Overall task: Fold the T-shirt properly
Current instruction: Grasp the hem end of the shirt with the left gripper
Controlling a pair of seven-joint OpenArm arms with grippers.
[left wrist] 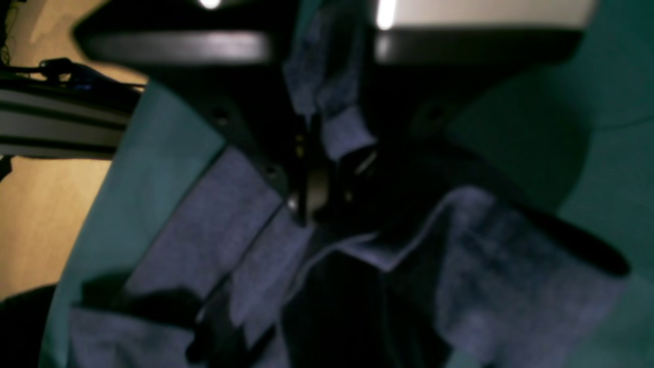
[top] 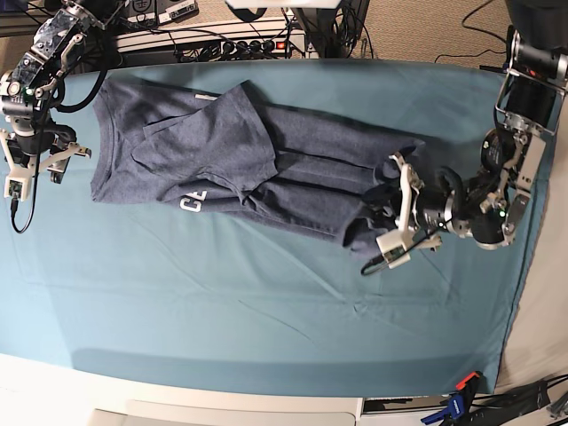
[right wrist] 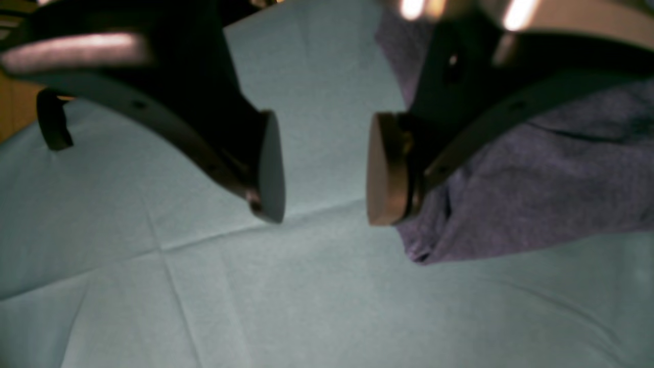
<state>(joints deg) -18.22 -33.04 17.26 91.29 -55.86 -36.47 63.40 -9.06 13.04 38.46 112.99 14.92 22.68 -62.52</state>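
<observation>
Folding in progress, shown near to far from each claw. Between the tips of the left claw (left wrist: 319, 168) sits a bunch of navy cloth: the claw is pressed together on the T-shirt (top: 266, 169), pinching a fold near its hem end. Just below that claw more of the shirt hangs in loose pleats, and beyond it lies the teal table cloth (top: 266, 302). From overhead, the shirt stretches away from the left claw across the cloth, rumpled, one sleeve part doubled over the chest, with a few white letters (top: 193, 203) showing at the near edge.

The right claw (right wrist: 324, 166) stands spread, with nothing between its pads; bare table cloth fills the gap. Just beside its one pad lies an edge of the shirt, close but apparently not gripped. Overhead, this claw sits off the collar end of the shirt.

Judged step: the hem end is being lifted for a fold. The next move likely calls for the right claw to take the nearby edge, so both ends travel evenly and the cloth lands flat.
</observation>
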